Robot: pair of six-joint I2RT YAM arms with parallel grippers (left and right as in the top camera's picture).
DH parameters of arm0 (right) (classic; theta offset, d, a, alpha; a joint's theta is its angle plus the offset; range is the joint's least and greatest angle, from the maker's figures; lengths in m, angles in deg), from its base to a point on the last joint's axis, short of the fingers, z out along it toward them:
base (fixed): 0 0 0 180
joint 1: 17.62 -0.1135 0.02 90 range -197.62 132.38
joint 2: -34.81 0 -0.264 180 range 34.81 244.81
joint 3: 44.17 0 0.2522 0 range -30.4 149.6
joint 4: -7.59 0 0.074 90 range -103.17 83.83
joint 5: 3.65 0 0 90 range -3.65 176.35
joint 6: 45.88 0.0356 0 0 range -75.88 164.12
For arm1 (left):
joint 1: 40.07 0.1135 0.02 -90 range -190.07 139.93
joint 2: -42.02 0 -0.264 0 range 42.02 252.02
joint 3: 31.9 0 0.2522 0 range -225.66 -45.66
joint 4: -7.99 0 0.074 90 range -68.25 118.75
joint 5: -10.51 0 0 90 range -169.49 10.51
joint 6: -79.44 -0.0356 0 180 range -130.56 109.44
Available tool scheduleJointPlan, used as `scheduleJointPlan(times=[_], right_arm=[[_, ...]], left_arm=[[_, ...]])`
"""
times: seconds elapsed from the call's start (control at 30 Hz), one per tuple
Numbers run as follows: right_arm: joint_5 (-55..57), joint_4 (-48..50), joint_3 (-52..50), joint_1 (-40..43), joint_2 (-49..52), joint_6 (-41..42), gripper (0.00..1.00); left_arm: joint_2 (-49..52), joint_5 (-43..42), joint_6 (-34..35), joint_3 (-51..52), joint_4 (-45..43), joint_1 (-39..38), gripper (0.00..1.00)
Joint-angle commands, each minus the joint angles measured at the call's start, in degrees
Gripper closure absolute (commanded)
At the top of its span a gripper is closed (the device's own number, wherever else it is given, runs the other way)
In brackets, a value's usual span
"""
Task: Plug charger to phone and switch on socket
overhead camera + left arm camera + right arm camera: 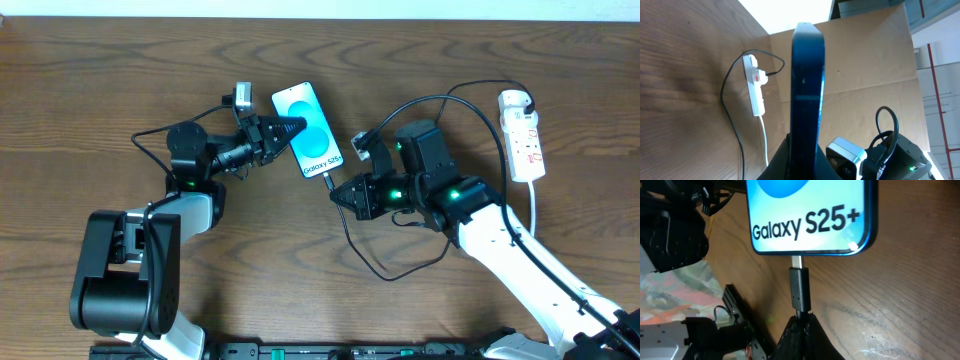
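The phone (308, 131) is held up above mid-table with a cyan-and-white "Galaxy S25+" screen. My left gripper (290, 130) is shut on its left edge; in the left wrist view the phone (807, 95) shows edge-on between the fingers. My right gripper (338, 192) is shut on the charger cable just behind its connector (800, 289). The connector's metal tip sits at the phone's bottom edge (812, 217), partly inserted. The black charger cable (350, 245) loops over the table to the white socket strip (525, 135) at the right, also seen in the left wrist view (755, 85).
The strip's white cord (537, 210) runs toward the front right. The right arm's white link (530, 260) crosses the front right of the wooden table. The left arm's base (125, 270) stands at the front left.
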Motion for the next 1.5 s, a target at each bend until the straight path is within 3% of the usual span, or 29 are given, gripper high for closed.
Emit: scheduleJointPlan(times=[0.0,0.93,1.2,1.47], right_arm=[[2.8,0.8,0.4,0.4,0.2,0.8,0.99],[-0.5,3.3,0.4,0.4,0.2,0.7,0.99],[8.1,5.9,0.4,0.3,0.2,0.4,0.99],[8.9,9.0,0.4,0.3,0.2,-0.4,0.99]], left_arm=[[-0.5,-1.7,-1.1,-1.6,-0.7,-0.2,0.93],[-0.5,-1.7,-2.6,-1.6,-0.7,-0.2,0.92],[-0.5,-2.6,-2.5,-1.6,-0.7,-0.2,0.93],[-0.5,-3.1,-2.6,-1.6,-0.7,-0.2,0.93]])
